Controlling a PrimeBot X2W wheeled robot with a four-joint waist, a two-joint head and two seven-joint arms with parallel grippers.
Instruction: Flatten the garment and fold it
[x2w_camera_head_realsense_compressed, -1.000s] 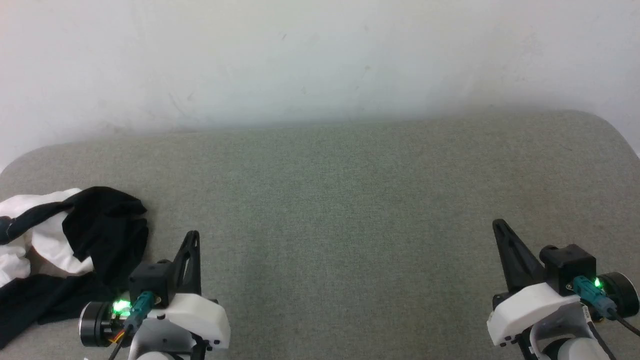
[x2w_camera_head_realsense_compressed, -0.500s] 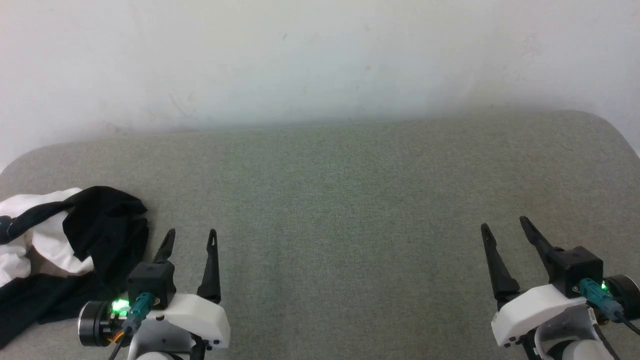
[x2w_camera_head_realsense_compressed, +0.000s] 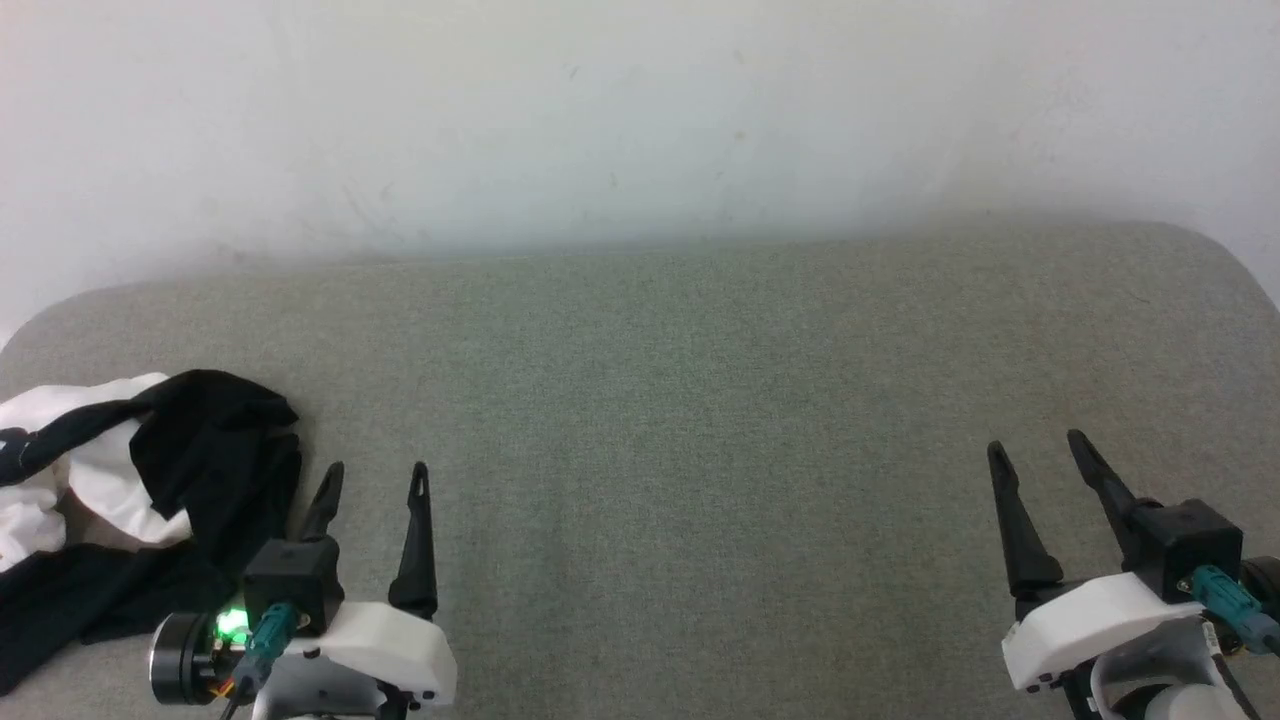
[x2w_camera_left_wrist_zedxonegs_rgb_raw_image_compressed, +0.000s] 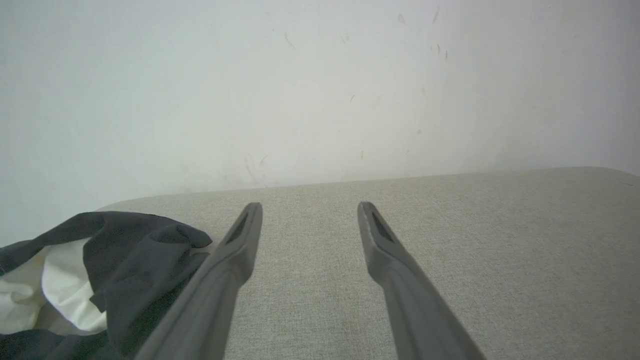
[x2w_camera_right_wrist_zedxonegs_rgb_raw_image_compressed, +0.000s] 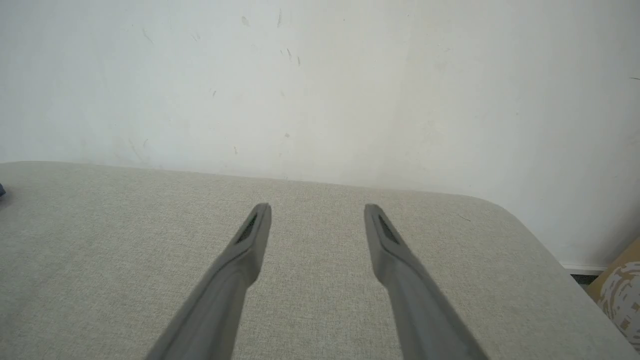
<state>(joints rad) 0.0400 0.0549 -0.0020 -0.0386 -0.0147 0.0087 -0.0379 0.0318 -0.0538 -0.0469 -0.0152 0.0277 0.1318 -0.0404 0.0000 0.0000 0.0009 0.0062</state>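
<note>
Shirt (x2w_camera_head_realsense_compressed: 200, 440), soft white-and-black, crumpled at grey fabric table's (x2w_camera_head_realsense_compressed: 700, 400) left edge; my left pincer (x2w_camera_head_realsense_compressed: 377, 470) and right pincer (x2w_camera_head_realsense_compressed: 1034, 442) gape empty.

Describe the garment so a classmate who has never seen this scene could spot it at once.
Start at the wide grey-green cushioned surface below the pale wall. At its left edge, just left of the left gripper, lies the garment in a crumpled heap. Soft black folds over white cloth set it apart from the plain surface and the stiff dark gripper.
</note>
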